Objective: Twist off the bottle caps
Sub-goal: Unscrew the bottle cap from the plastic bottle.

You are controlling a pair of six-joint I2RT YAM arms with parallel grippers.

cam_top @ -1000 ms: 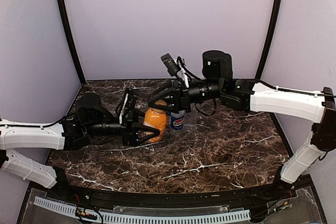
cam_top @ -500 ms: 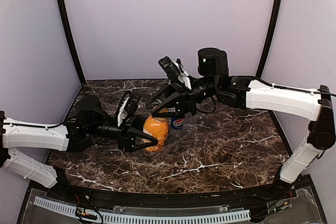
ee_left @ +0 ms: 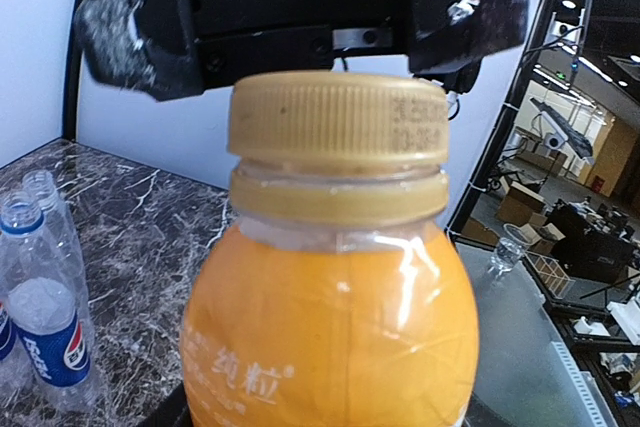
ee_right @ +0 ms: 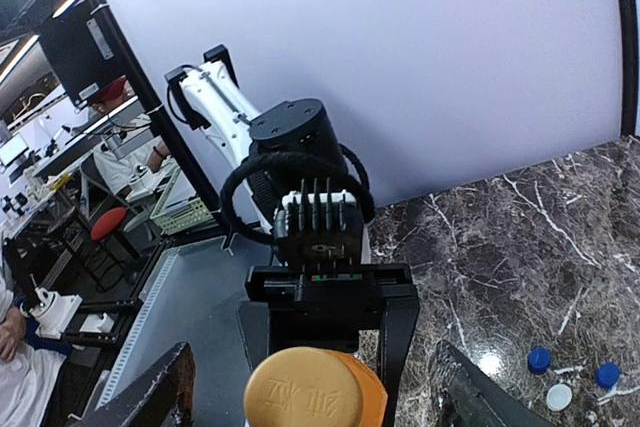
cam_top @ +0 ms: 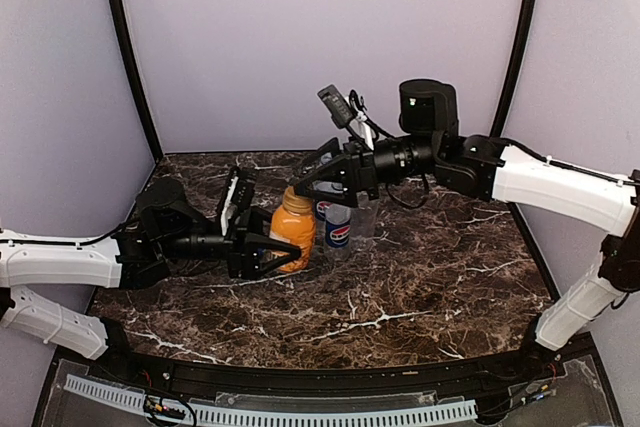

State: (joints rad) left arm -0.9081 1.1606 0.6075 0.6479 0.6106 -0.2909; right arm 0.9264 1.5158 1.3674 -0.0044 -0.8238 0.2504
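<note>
Directly beneath the right gripper point(cam_top: 310, 185) stood the orange cap point(ee_right: 315, 390), still seated on the neck of the orange bottle point(cam_top: 293, 235). The bottle was upright, so its long axis ran straight up into the gap between the jaws. The right wrist view looked down on the cap's top, with one of the fingers point(ee_right: 150, 397) off to either side and clear space between each pad and the ribbed rim. The jaws stood wide and held nothing. In the left wrist view the same gripper showed as a dark mass just above the cap, close but apparently not touching.

The left gripper point(cam_top: 280, 253) reached in from the side and was closed partway around the bottle's body, low down, holding it well above the marble table point(cam_top: 430, 287). The right arm was thus the nearer one to the cap, and the turn would seem to fall to it: a short drop, a squeeze on the rim, then a twist about the vertical.

Just beyond the held bottle, on the side away from the left gripper, stood the Pepsi bottle point(cam_top: 338, 233) with its neck already bare. Two blue caps point(ee_right: 539, 359) and a white cap point(ee_right: 559, 397) lay loose on the table, well off to one side of the right gripper.
</note>
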